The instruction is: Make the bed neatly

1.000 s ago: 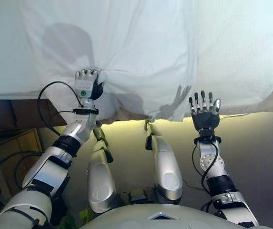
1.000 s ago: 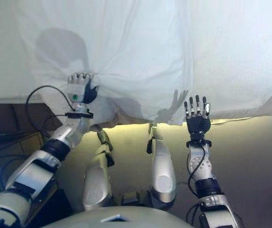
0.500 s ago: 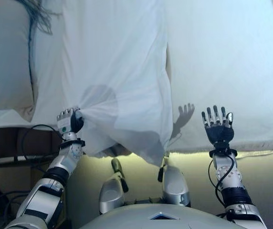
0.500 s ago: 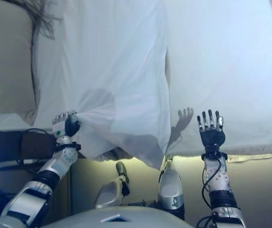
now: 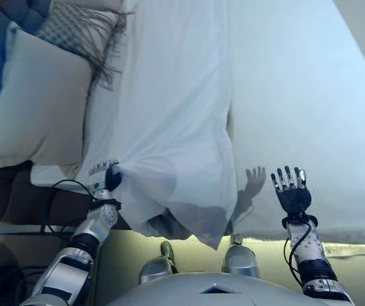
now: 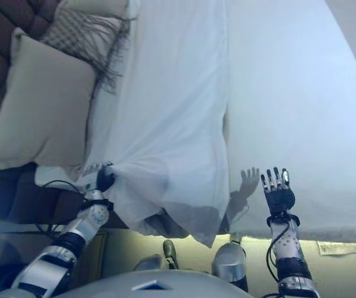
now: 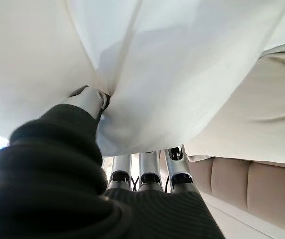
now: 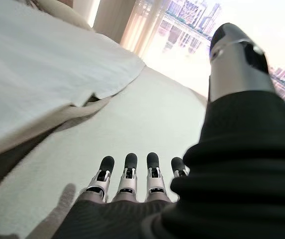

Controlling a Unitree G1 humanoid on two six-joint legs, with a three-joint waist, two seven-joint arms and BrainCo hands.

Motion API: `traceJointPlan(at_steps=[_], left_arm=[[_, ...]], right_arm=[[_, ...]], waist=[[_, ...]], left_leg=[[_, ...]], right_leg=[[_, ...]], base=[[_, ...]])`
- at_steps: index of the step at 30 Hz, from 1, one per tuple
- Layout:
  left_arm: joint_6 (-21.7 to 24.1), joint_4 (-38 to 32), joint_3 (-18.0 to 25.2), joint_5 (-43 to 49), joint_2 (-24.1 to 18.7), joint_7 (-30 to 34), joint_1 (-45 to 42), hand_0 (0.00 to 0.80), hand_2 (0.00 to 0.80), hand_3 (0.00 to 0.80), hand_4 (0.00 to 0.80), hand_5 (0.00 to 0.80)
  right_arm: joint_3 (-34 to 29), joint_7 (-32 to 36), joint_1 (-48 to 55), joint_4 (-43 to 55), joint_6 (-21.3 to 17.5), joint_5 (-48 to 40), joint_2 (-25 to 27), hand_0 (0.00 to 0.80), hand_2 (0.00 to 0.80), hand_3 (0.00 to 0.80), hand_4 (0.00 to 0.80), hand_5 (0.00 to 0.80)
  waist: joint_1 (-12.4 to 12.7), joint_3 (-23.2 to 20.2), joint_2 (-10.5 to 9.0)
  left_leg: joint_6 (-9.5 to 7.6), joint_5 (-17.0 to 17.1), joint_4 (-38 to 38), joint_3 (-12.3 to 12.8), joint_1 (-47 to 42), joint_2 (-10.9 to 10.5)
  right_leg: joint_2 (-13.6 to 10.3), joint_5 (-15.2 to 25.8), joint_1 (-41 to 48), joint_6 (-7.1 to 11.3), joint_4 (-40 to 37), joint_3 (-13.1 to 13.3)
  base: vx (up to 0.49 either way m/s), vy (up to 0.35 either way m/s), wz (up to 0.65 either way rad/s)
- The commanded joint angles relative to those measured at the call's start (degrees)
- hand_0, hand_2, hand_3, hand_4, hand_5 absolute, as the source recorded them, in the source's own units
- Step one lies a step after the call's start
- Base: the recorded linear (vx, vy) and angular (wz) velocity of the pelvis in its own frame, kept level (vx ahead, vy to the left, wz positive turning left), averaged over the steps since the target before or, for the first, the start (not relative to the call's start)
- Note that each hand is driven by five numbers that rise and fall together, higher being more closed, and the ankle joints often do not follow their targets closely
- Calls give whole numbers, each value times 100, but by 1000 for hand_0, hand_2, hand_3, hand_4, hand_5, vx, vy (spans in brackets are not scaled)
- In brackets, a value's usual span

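Left hand [image 5: 104, 176]: clamped on the sheet [image 5: 169, 127] – bunched at its edge.
Right hand [image 5: 292, 194]: fingers spread, holding nothing – over the bed [image 5: 309, 115].

The white sheet [image 5: 169, 115] runs past the top edge of both eye views, so its far end cannot be seen. Beside the sheet, the beige pillow [image 5: 39, 108] is cut by the side edge, and the fringed cushion [image 5: 80, 32] above it by the top edge. In the left wrist view the fingertips of the left robot hand [image 5: 104, 177] disappear into the gathered sheet. What lies under the sheet's hanging fold is hidden.
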State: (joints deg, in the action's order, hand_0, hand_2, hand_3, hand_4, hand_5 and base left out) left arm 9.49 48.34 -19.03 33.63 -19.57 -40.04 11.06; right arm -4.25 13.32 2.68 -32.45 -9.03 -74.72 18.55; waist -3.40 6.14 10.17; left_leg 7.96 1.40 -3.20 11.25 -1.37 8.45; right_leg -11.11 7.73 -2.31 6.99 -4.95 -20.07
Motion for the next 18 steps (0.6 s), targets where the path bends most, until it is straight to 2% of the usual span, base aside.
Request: traceJointPlan(at_steps=[1,2,3,12,18], left_arm=[[54,452,152,-41,-814,-60,-878,800,800,800,800,800],[167,436,149,41,-787,-21,-923,577,577,577,577,577],[253,419,137,93,-754,34,-956,0,0,0,0,0],[706,172,85,139,-847,443,-1137,0,0,0,0,0],[881,-77,281,410,-1187,811,-1280,0,0,0,0,0]], right_arm=[[-143,136,46,-27,-576,-37,-370,0,0,0,0,0],[-113,109,21,-65,-643,-82,-408,0,0,0,0,0],[-76,94,0,-102,-712,-130,-441,0,0,0,0,0],[127,-173,-114,3,-948,-293,-620,0,0,0,0,0],[153,-234,-148,104,-881,-353,-650,0,0,0,0,0]], waist=[[555,-211,-591],[606,-211,-612],[657,-227,-631],[881,-323,-717],[983,-439,-757]], left_leg=[[-19,315,209,-247,591,141],[-21,308,200,-278,564,147],[-23,312,194,-310,561,148],[-22,331,148,-454,481,172],[-14,348,163,-514,413,205]], right_leg=[[-830,-451,142,625,650,-133],[-817,-449,185,623,638,-158],[-805,-440,213,618,620,-182],[-707,-442,403,596,540,-269],[-640,-468,499,558,524,-276]], base=[[44,-74,18],[37,-81,12],[42,-74,8],[7,-60,8],[3,-47,11]])
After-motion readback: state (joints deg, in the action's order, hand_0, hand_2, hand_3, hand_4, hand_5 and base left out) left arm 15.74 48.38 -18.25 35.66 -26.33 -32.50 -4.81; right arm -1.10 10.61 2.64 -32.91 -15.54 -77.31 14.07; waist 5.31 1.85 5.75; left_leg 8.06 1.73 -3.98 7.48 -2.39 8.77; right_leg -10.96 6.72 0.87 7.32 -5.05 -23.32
